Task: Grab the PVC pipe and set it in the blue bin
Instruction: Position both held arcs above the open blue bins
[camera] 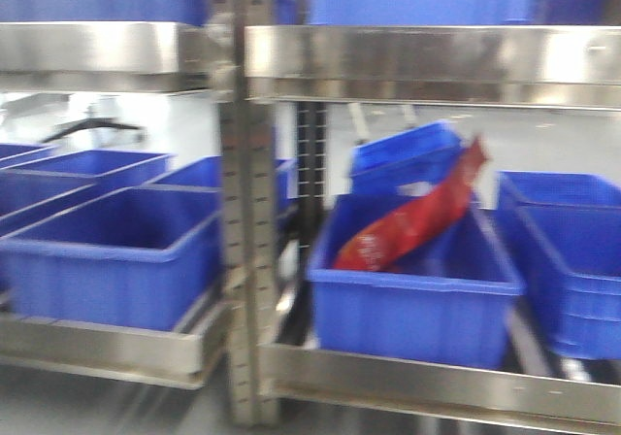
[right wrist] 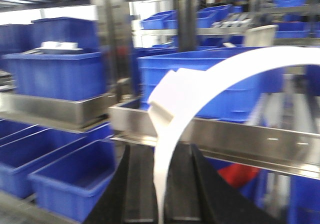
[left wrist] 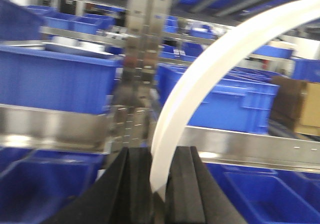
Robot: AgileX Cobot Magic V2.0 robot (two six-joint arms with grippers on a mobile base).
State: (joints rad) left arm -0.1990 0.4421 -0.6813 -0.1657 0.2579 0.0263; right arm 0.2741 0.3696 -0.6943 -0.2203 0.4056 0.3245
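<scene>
1. The PVC pipe (right wrist: pixel 161 129) stands upright between the two black fingers (right wrist: pixel 140 184) of the right gripper (right wrist: pixel 161 154). They are pressed in on its lower end from either side.
2. Above the fingertips the pipe carries a thicker, blocky collar (right wrist: pixel 167 91). From there it bends and sweeps in a long arc to the right, in front of the steel front edge of a shelf (right wrist: pixel 260 144).
3. The pipe is white, smooth, matt plastic. In this blurred view its body reads as a narrow band, so I cannot tell how round it is.
4. The left gripper (left wrist: pixel 159 156) pinches a white curved piece (left wrist: pixel 200 84) in the same way. The piece's tapered lower tip sits in the slot between the fingers (left wrist: pixel 140 184), and the rest arcs up to the right.
5. That piece is creamy, glossy and smooth, with a brighter left edge. Whether it is flat or tubular cannot be told.
6. Both pairs of fingers are black, flat-faced and lengthwise ridged, like rubber pads.
7. Behind them, blue bins (camera: pixel 116 260) of rigid plastic with thick rims sit on brushed-steel shelves. A crinkled red packet (camera: pixel 412 223) leans across one bin near the shelf's front edge.
</scene>
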